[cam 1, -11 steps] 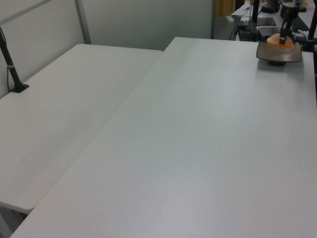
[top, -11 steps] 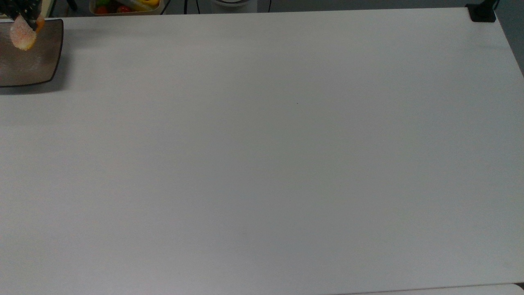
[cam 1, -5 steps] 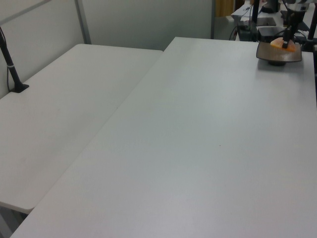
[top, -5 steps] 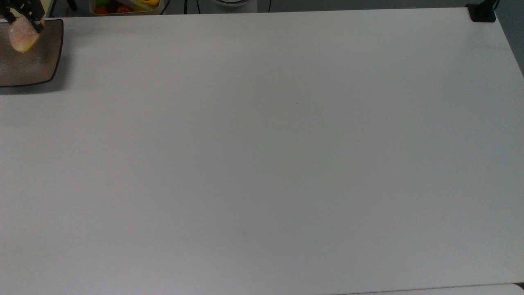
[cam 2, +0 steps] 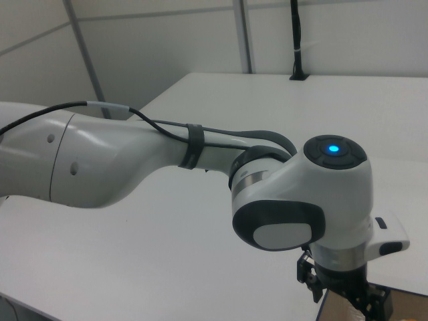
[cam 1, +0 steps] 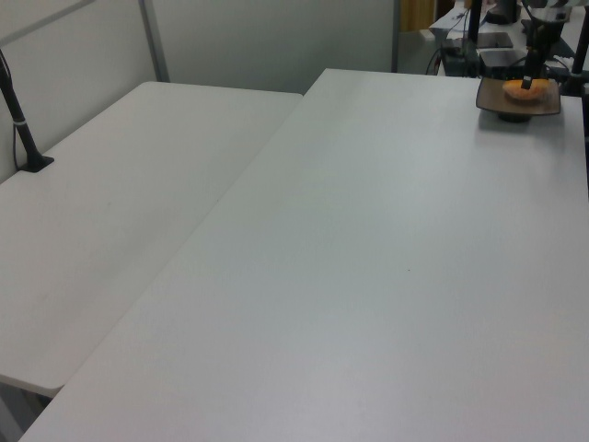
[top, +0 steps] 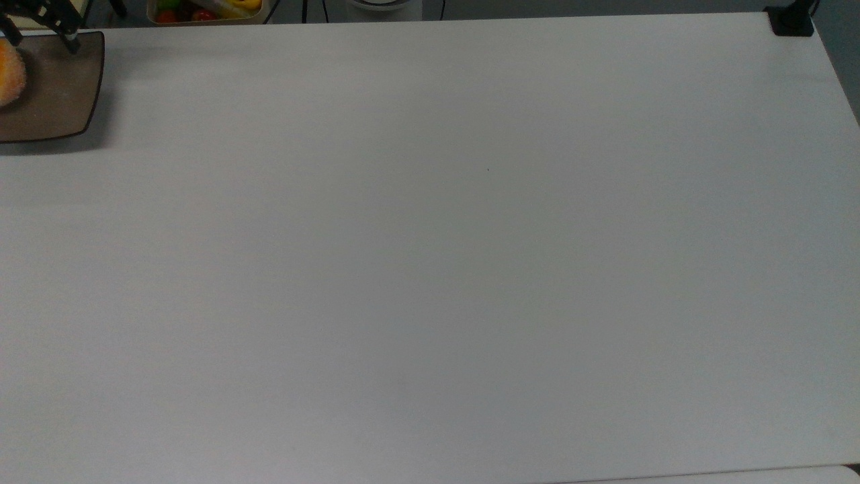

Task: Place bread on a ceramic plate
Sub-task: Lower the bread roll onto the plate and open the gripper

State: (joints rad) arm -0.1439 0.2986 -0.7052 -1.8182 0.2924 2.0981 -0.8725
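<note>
Bread: small oval orange-tan toy bun [top: 8, 72] lies on the plate at the far left edge of the top view, partly cut off by the frame; in the left view it shows as an orange mound [cam 1: 521, 89] in the upper right corner
Plate: square brown-grey glossy ceramic plate with rounded corners and a thin dark rim [top: 64, 101] sits in the upper left corner of the top view, on the white table [top: 443, 255]
Gripper: black 2-finger gripper [top: 37, 33] hangs just above the plate's far edge; 1 dark finger [top: 69, 42] stands to the right of the bun, apart from it, and the fingers are spread with nothing between them
Arm: white Franka arm with a blue light [cam 2: 331, 148] fills the lower part of the right view
Beyond the table: tray of coloured toy food [top: 205, 10] at the top edge of the top view
Second table: white table [cam 1: 120, 212] adjoins on the left view's left
</note>
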